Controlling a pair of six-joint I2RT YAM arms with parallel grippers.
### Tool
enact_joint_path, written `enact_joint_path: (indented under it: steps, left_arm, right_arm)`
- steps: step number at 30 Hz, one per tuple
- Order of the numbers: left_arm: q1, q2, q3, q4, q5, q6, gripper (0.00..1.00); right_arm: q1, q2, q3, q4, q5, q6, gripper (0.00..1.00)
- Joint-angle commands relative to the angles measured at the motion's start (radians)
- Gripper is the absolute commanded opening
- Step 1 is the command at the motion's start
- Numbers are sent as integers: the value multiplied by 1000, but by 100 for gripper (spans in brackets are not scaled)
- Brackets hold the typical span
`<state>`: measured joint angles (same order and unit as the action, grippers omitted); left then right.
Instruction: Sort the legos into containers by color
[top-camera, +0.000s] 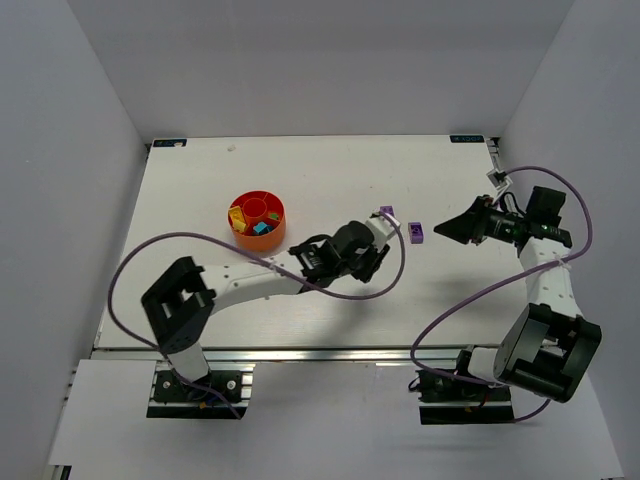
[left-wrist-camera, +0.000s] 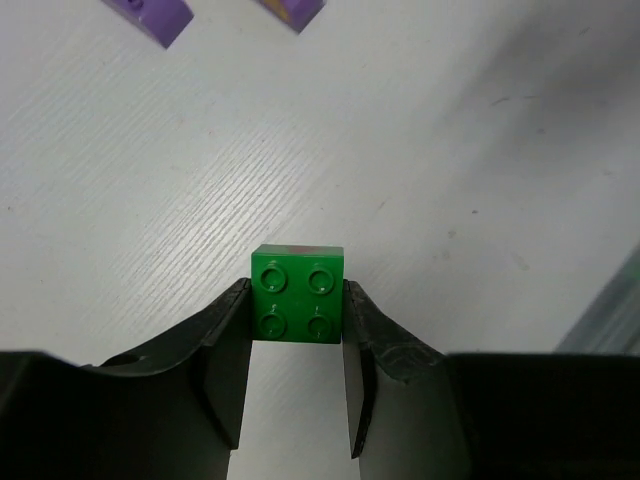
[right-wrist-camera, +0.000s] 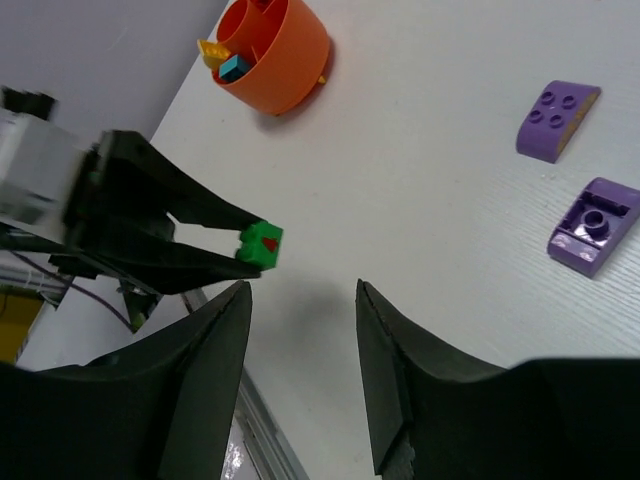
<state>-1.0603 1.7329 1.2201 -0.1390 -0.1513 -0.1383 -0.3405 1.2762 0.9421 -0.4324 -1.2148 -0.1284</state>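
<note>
Two purple plastic legos left loose, green studded brick clamped in my left end effector, right end effector open, round orange dish part-filled.

Purple lego, second purple lego: both cut by the top edge, left wrist view.
Orange dish: far rim cut off, right wrist view; contents' shapes too small overhead.
Green lego: overhead, hidden beneath left arm.

A white table stands enclosed by plain pale grey walls under even light.
</note>
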Motion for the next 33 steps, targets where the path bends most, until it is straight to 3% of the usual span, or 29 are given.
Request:
enact_joint_path:
  steps: [1, 4, 6, 10, 20, 28, 33]
  left_arm:
    - [11, -158, -118, 93, 149, 20, 14]
    - [11, -219, -186, 131, 235, 43, 16]
    - [11, -263, -234, 166, 242, 52, 17]
    - [11, -312, -278, 187, 223, 62, 18]
    - [20, -288, -257, 207, 101, 91, 18]
    - [29, -240, -214, 202, 81, 105, 18]
    - [39, -233, -203, 199, 76, 105, 18]
  right_arm:
    - [76, 31, 63, -48, -2, -31, 52]
    - [182, 72, 92, -68, 46, -27, 55]
    - [239, 103, 104, -72, 46, -11, 63]
    - [375, 224, 174, -169, 47, -31, 66]
    - [517, 399, 274, -400, 40, -158, 71]
    - [571, 403, 271, -402, 51, -155, 70]
    - [598, 417, 270, -387, 55, -128, 62]
